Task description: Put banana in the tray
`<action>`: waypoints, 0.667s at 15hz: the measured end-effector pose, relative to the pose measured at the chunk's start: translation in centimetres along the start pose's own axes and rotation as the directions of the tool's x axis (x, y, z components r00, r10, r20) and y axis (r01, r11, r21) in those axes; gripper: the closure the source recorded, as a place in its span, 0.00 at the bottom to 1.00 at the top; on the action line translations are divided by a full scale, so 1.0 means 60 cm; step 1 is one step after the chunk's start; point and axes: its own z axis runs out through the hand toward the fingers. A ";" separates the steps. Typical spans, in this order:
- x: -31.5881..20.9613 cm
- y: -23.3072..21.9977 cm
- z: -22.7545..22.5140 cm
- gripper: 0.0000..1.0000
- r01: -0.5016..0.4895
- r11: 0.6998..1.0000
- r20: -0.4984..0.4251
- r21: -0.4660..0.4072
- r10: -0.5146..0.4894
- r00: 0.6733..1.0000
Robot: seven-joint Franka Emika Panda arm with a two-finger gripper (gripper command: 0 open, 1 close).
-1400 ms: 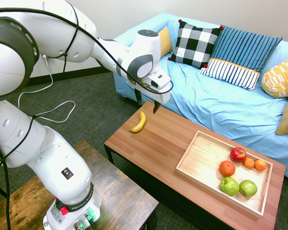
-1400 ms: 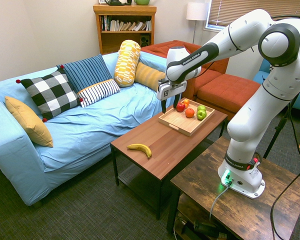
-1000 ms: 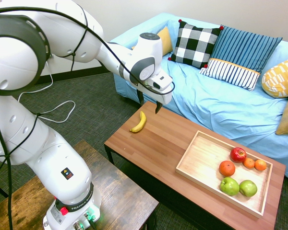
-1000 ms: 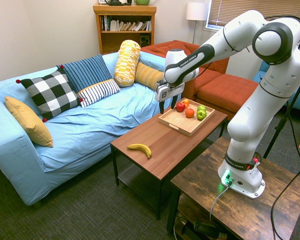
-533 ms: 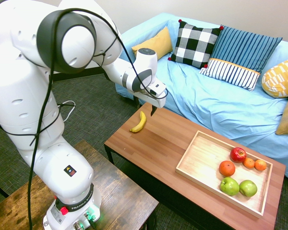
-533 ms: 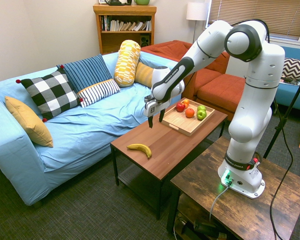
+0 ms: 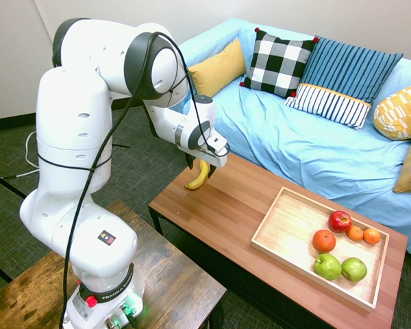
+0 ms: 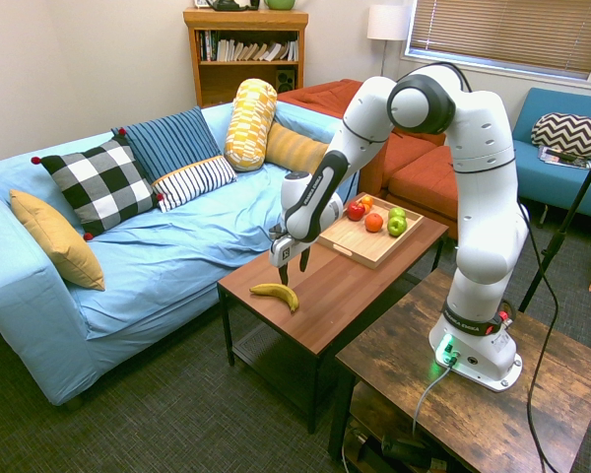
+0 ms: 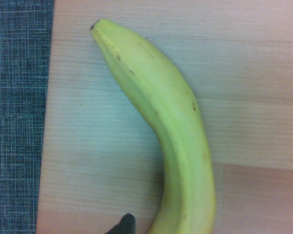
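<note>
The banana (image 7: 198, 177) lies flat on the reddish-brown table (image 7: 226, 205) near its end by the carpet, and in my wrist view it fills the frame lengthwise (image 9: 161, 126), dark tip close to the table's edge. My claw (image 8: 292, 264) hangs directly above it, pointing down with its two fingers spread wide to either side and gripping nothing. Well apart at the table's other end sits the pale wooden tray (image 7: 288, 233), with apples (image 7: 340, 267) and oranges (image 7: 324, 240) gathered in one corner.
</note>
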 end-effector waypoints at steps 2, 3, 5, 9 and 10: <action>0.007 -0.024 0.030 0.00 0.001 1.000 -0.005 -0.012 -0.001 1.000; 0.008 -0.038 0.044 0.00 0.002 1.000 -0.008 -0.015 -0.002 1.000; 0.010 -0.057 0.067 0.00 0.002 1.000 -0.013 -0.025 -0.003 1.000; 0.014 -0.073 0.103 1.00 -0.006 0.999 -0.015 -0.039 0.005 1.000; 0.014 -0.076 0.106 1.00 -0.009 0.999 -0.015 -0.038 0.009 1.000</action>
